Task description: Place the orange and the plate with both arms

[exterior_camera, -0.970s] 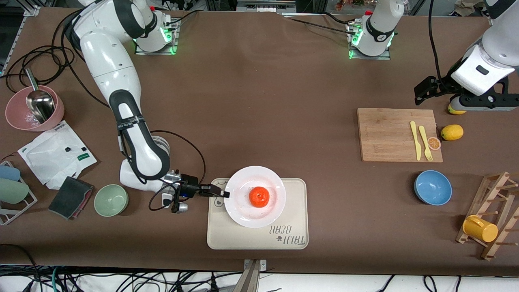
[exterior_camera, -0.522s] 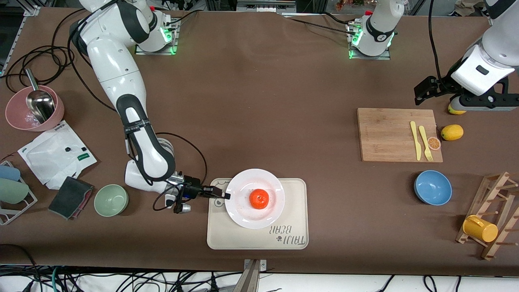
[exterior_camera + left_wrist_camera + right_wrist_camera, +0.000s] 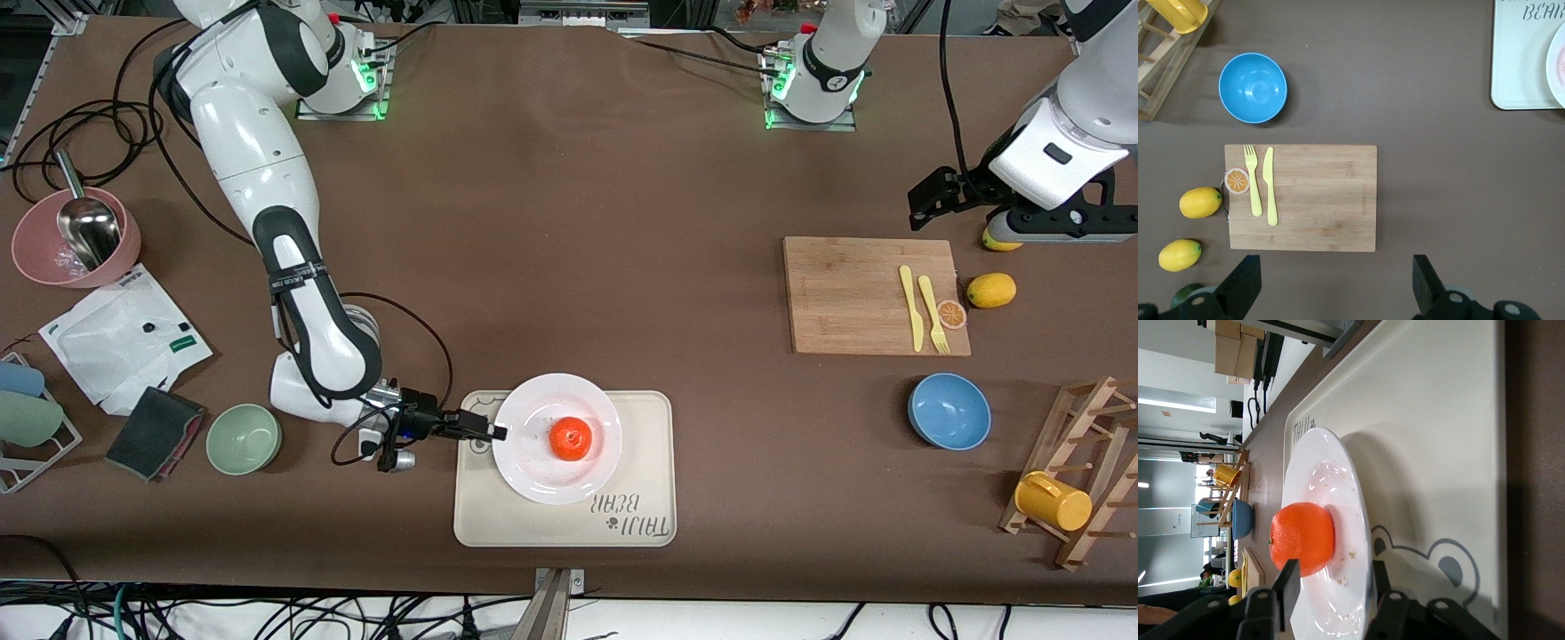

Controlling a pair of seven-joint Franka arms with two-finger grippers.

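Front view is showing the orange (image 3: 569, 439) sitting in the middle of the plate (image 3: 557, 398), and the plate lying over the tray (image 3: 640, 471), toward the end of it nearer the right arm. So the fruit part is looking done; the plate is looking set down and is being released, with pull-back left, judging from the opening fingers at the rim. Right gripper (image 3: 496, 433) is letting go of the plate's rim at the edge toward the right arm's end of the table; the right wrist view is showing one finger (image 3: 1290, 583) above the rim and one below it. Left gripper (image 3: 925, 201) is waiting up over the table near the cutting board (image 3: 853, 293), fingers spread wide in the left wrist view (image 3: 1337, 283), holding nothing. Compared with a second ago, the plate and orange are sitting a bit lower in the front view, looking smaller, and the right arm is standing a little differently; the left arm is staying put.
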